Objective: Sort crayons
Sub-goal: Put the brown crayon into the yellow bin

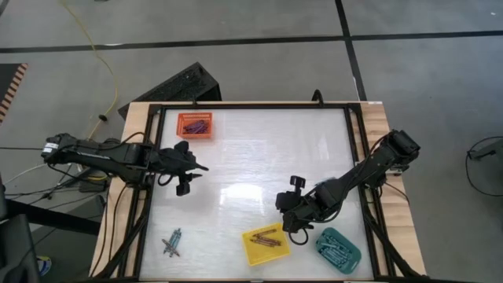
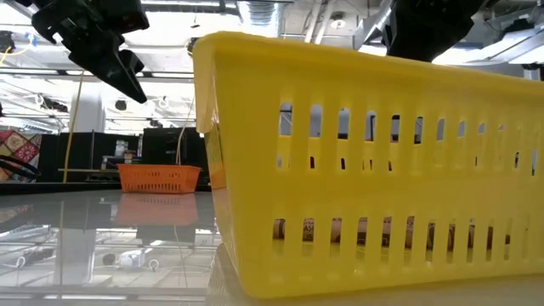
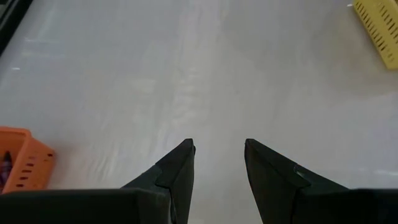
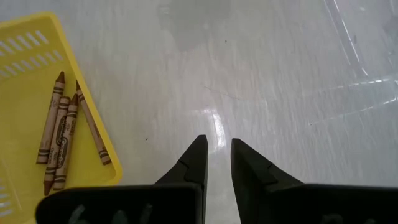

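Several loose crayons (image 1: 171, 242) lie on the table near its front left. Brownish crayons (image 4: 62, 140) lie in the yellow tray (image 1: 265, 244), dark ones in the orange tray (image 1: 195, 124), and teal ones in the teal tray (image 1: 339, 248). My left gripper (image 3: 219, 148) is open and empty above the bare table, just in front of the orange tray (image 3: 22, 163). My right gripper (image 4: 217, 144) is empty, its fingers slightly apart, low over the table just beyond the yellow tray's far rim (image 4: 93, 112).
The white tabletop has a dark frame (image 1: 251, 106) round it. In the low view the yellow tray (image 2: 374, 161) fills the foreground and the orange tray (image 2: 159, 177) stands far behind. Bare table (image 1: 251, 157) lies between the two arms.
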Controlling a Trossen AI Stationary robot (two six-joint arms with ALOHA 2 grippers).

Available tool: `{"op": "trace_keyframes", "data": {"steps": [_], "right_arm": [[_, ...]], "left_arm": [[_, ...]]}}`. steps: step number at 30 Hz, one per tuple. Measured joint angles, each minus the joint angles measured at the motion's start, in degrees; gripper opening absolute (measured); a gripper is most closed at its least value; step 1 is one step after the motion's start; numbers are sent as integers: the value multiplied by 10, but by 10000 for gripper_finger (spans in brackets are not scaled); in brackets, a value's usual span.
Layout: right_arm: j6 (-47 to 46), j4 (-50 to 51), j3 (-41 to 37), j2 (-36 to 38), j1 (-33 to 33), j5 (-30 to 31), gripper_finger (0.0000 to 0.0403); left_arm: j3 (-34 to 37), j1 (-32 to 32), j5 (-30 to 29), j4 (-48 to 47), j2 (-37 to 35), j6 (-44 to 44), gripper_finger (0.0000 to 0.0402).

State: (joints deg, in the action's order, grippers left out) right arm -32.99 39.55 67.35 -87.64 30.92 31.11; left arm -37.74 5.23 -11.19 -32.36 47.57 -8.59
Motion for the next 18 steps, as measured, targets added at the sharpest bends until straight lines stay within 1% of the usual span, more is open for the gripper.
{"op": "trace_keyframes", "data": {"steps": [18], "right_arm": [[0,0,0,0,0,0,64]], "left_arm": [[0,0,-15,-10,0,5,132]]}}
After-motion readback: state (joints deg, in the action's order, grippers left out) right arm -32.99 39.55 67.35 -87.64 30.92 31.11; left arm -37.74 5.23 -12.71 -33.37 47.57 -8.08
